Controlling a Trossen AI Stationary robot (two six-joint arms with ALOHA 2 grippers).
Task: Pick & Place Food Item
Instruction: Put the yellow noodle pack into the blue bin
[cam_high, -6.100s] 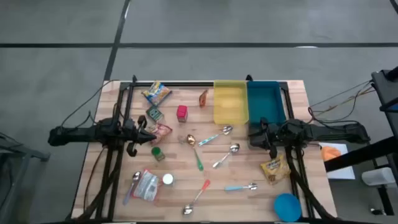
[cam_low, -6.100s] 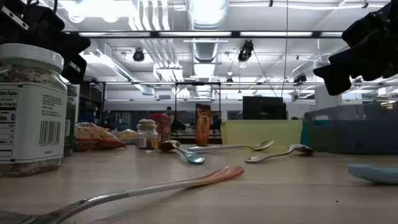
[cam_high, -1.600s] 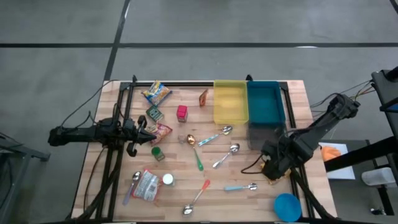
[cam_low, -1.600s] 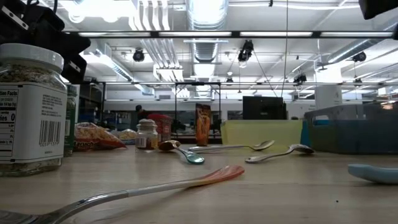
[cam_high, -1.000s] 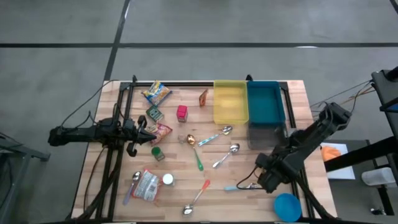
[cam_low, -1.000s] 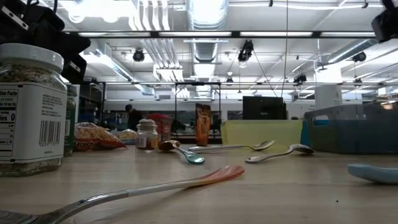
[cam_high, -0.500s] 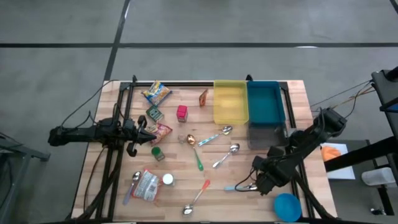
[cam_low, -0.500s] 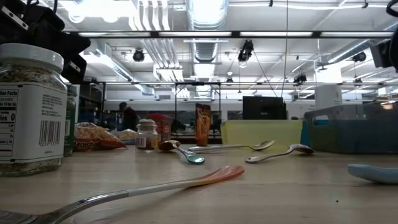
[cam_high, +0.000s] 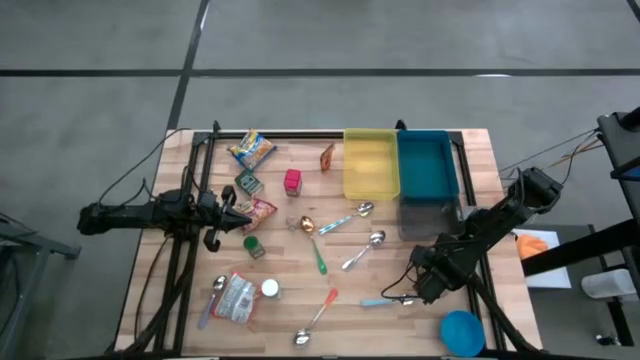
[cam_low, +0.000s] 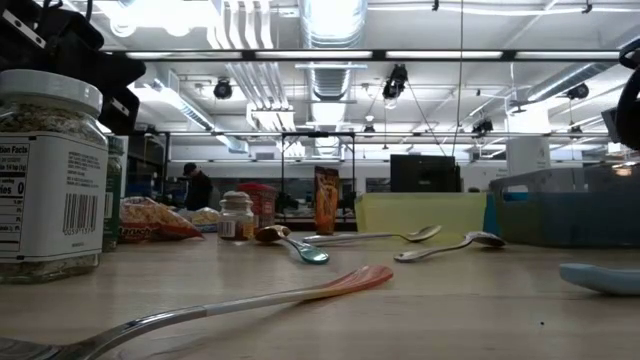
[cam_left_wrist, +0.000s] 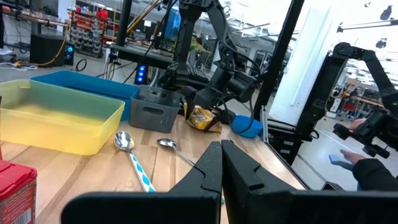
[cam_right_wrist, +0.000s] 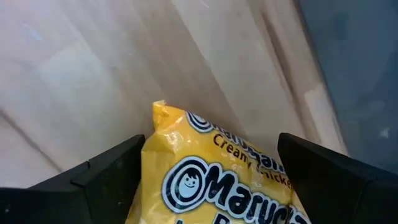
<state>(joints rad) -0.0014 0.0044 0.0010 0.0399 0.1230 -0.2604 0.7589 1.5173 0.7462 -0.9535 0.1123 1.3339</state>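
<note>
**Ana:** Noodles first: where is the packet?

**Ben:** The yellow noodle packet (cam_right_wrist: 211, 168) sits at the right side of the table (cam_high: 300, 270), directly under the right gripper (cam_high: 425, 283). From above, the arm hides it. The left wrist view shows the packet below that gripper, near a gray holder (cam_left_wrist: 152, 109) and beside the blue bowl (cam_high: 461, 330).

**Ana:** How far apart are the right gripper's fingers?

**Ben:** Spread wide, 1 finger (cam_right_wrist: 106, 171) on each side of the packet. The packet fills almost the whole gap between the 2. I cannot tell whether they press on it, or whether it rests on the wood or hangs just above it.

**Ana:** And the bins?

**Ben:** 2 bins stand side by side at the far edge, the yellow bin (cam_high: 370, 165) and the blue bin (cam_high: 428, 165). The packet is in neither. It lies nearer the front than the blue bin, well apart from it.

**Ana:** What about the other arm?

**Ben:** The left gripper (cam_high: 235, 215) waits raised at the left side, its 2 fingers pressed together with nothing between them, just beside a red snack bag (cam_high: 260, 211).
</note>
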